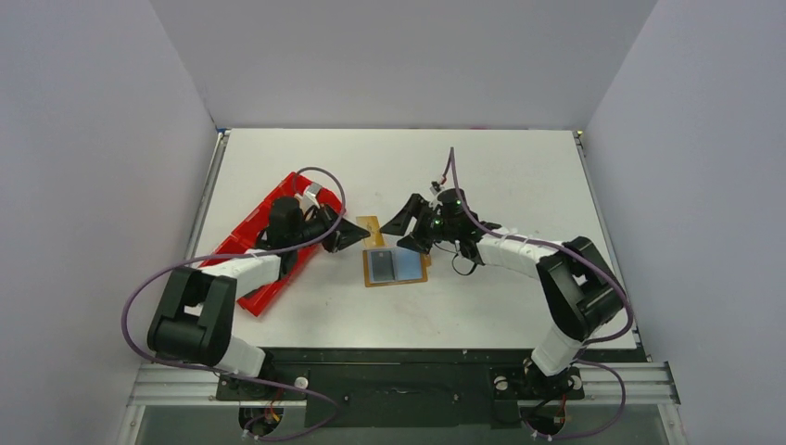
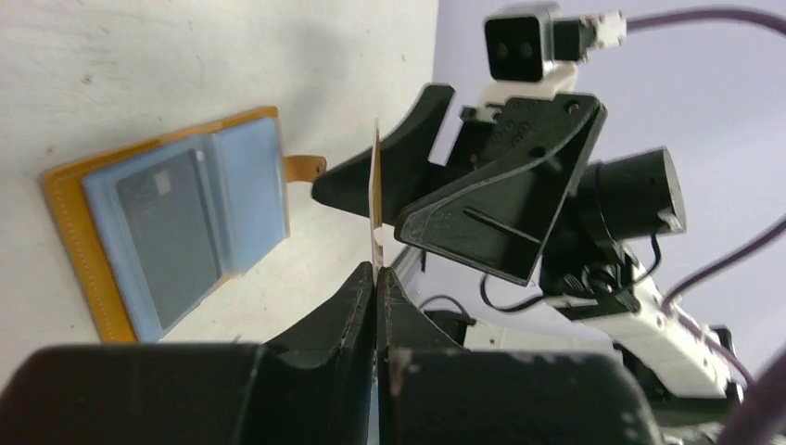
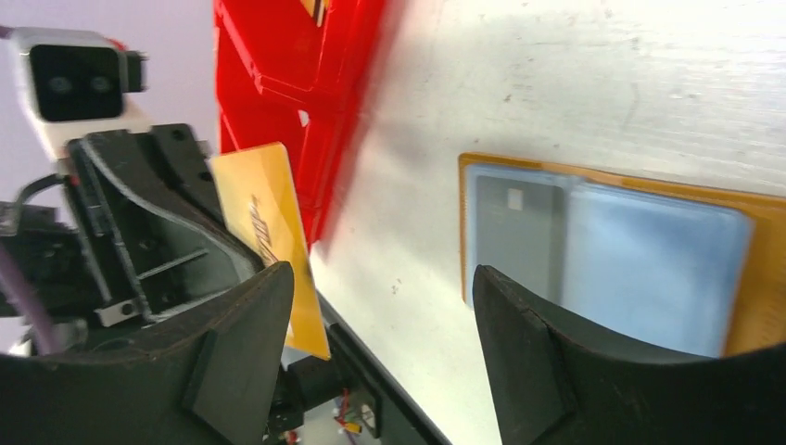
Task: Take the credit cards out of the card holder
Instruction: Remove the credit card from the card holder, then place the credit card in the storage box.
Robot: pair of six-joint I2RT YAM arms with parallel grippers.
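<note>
Item: card holder (image 1: 395, 281), tan, lying opened flat on the desk (image 1: 519, 176) between the two arms, pale blue sleeves facing up, its long axis running side to side across the top view. Contents: one dark-grey card (image 1: 381, 264) in the sleeve on the left arm's side. The other sleeve reads as plain pale blue, and whether it carries a card cannot be told. Item: orange-yellow card (image 3: 264, 232), out of the holder and pinched by the middle of one long side in the left jaws, which are pressed together on it. It is held roughly flat above the desk, just beyond the holder's far left corner and near the red tray (image 3: 278, 83). Right jaws: spread, nothing between them, hovering just past the holder's far edge, close to the held card but not closed on it. Governing relation: the holder lies toward the bases from both sets of jaws, each about equally near. Only the right jaws are free, and the dark-grey card sits at the end away from the right arm, so a reach from that side would likely run along the holder's long axis. View notes: the left wrist view shows the held card only as a thin edge. The right wrist view shows its coloured face with a dark printed mark. Only the top view places the holder relative to both arms.
</note>
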